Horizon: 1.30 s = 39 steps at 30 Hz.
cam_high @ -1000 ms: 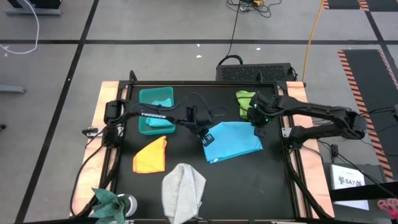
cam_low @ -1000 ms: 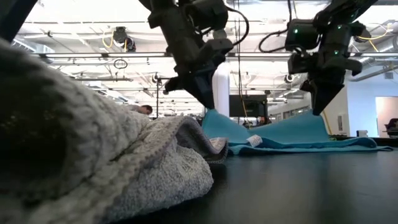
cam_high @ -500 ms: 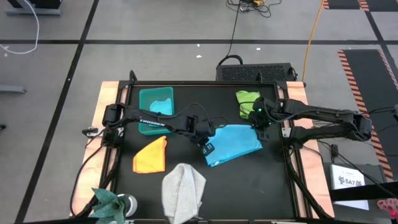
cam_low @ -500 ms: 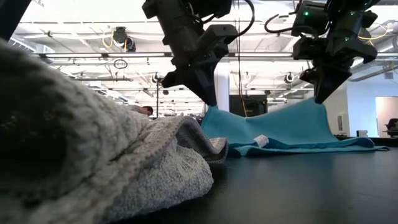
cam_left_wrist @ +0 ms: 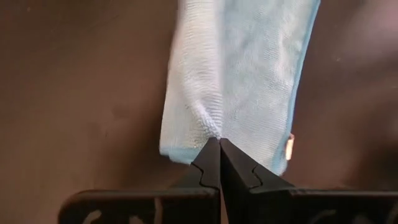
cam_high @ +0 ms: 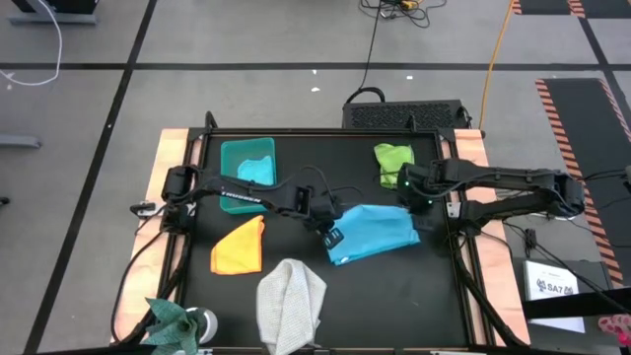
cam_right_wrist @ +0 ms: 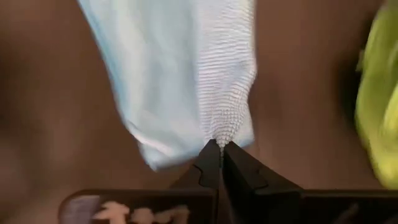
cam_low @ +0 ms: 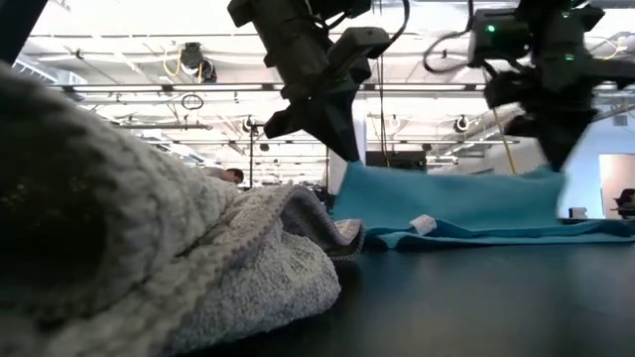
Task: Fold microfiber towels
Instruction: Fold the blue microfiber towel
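Observation:
The light blue towel (cam_high: pixel 375 233) lies mid-table with one edge raised between my two grippers. My left gripper (cam_high: pixel 332 235) is shut on its left end and my right gripper (cam_high: pixel 415 201) on its right end. In the low view the raised edge (cam_low: pixel 446 177) runs nearly straight from the left gripper (cam_low: pixel 344 164) to the right gripper (cam_low: pixel 562 167). The towel's lower part (cam_low: pixel 496 234) rests on the table. The orange-yellow towel (cam_high: pixel 240 247), the grey towel (cam_high: pixel 291 301) and the lime green towel (cam_high: pixel 392 160) lie loose on the table. My left gripper pinches the blue towel's raised corner (cam_left_wrist: pixel 211 129) between its two fingertips, coming from above and slanting down. The cloth puckers at the tips and spreads away below them. That corner is lifted; the rest of the towel slopes down to the table. My right gripper pinches the other raised corner (cam_right_wrist: pixel 219 132) between its fingertips, pointing steeply down. The cloth gathers into a point at the tips. The edge between the two grippers is drawn nearly taut, clear of the table.
A teal bin (cam_high: pixel 229 197) with a cloth in it stands at the far left. The lime green towel (cam_right_wrist: pixel 379 93) lies close beside the right gripper. The grey towel (cam_low: pixel 149 248) fills the near left of the low view. A dark green cloth lies at the near left corner.
Both grippers, still shut, have carried the blue towel's raised edge toward the table's near edge. The right one has also tipped more steeply down. The edge, which sagged between them, is now drawn nearly straight. Seen from above, the towel covers less table than before.

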Motion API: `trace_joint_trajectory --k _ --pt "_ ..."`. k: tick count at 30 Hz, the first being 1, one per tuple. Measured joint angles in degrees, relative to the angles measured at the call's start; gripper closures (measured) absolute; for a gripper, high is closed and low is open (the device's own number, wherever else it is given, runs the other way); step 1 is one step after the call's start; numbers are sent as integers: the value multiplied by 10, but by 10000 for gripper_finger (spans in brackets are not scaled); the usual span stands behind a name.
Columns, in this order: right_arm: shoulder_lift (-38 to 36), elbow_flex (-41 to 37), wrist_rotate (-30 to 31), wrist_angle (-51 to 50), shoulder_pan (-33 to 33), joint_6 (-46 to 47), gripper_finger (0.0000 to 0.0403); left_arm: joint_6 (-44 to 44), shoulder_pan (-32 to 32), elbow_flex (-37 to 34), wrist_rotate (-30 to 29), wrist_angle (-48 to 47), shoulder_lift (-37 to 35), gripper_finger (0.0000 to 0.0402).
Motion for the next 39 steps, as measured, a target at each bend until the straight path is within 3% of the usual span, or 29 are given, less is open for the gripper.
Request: trace_joint_trajectory --k 31,39 --pt "-12 -13 -1 -44 210 212 403 -90 -79 0 -25 24 7 401" --pt "-12 -36 -16 -30 253 263 403 -99 -89 0 4 66 44 401"
